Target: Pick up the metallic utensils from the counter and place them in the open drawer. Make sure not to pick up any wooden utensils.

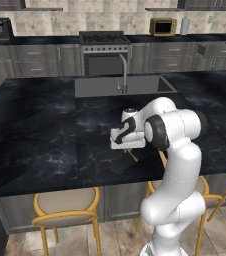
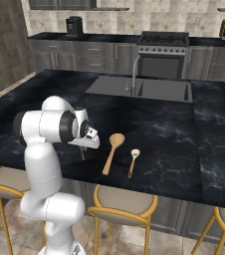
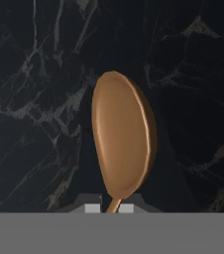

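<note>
**Wooden spoon clamped at the neck by the closed gripper**

1. Gripper state. In the hand view, the gripper (image 3: 109, 208) sits at the bottom centre of the frame. Its two finger tips are drawn in against the thin neck of a wooden spoon (image 3: 124, 139). The jaws are closed on that neck, with no free gap on either side.

2. Position of the spoon relative to the hand. The oval tan-brown bowl extends from the finger tips towards the top of the hand view and fills the middle of the frame. It is slightly right of centre, with the black veined counter (image 3: 29, 99) behind it. The frames do not show whether the spoon touches the counter or is clear of it.

3. Base views. In the left base view, the gripper (image 1: 127, 148) is just below frame centre, over the near part of the counter (image 1: 35, 125). A short tan length of the wooden spoon (image 1: 133, 156) projects beneath it. In the right base view, the gripper (image 2: 84, 148) is left of centre, with the same tan length (image 2: 82, 154) below it.

4. Other utensils. In the right base view, a large wooden spoon (image 2: 112, 149) lies on the counter (image 2: 184, 139) just right of the gripper and apart from it. A small utensil (image 2: 133, 159) with a pale head and tan handle lies just right of the large spoon, near the front edge. Its material cannot be determined.

5. Surroundings. A sink (image 1: 100, 86) is set into the counter beyond the gripper, in the upper middle of the left base view.
</note>
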### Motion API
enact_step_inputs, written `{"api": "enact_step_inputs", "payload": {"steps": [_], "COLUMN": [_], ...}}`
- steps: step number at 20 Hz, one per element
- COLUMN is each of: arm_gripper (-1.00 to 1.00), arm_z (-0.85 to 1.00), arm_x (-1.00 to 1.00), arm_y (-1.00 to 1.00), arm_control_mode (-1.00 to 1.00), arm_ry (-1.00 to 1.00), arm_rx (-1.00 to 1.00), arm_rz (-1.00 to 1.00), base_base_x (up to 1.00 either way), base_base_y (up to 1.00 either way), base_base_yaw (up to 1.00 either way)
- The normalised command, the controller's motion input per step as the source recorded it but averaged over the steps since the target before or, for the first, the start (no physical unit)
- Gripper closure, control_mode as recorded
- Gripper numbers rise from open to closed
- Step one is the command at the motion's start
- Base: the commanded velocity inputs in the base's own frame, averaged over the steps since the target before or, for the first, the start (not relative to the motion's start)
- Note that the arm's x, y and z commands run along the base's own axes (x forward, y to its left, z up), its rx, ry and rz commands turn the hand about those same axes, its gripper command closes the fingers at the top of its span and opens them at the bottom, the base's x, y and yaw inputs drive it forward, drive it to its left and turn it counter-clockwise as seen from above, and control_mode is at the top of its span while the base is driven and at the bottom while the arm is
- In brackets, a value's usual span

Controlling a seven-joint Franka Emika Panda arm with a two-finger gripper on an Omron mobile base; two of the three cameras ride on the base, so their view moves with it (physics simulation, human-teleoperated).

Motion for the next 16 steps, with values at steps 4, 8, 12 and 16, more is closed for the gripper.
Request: {"api": "enact_step_inputs", "payload": {"steps": [4,8,12,16], "arm_gripper": [1.0,1.0,1.0,1.0], "arm_z": [0.0,0.57,1.0,1.0], "arm_x": [0.0,-0.11,-0.31,-0.5], "arm_y": [-0.24,-0.28,-0.42,-0.39], "arm_control_mode": [-1.0,-1.0,-1.0,-1.0], "arm_ry": [0.0,0.0,0.0,0.02], "arm_rx": [0.0,0.03,0.08,0.0], "arm_rz": [0.0,0.02,0.05,0.26], "base_base_x": [0.0,0.0,0.0,0.0], "base_base_y": [0.0,0.0,0.0,0.0], "base_base_yaw": [0.0,0.0,0.0,0.0]}}
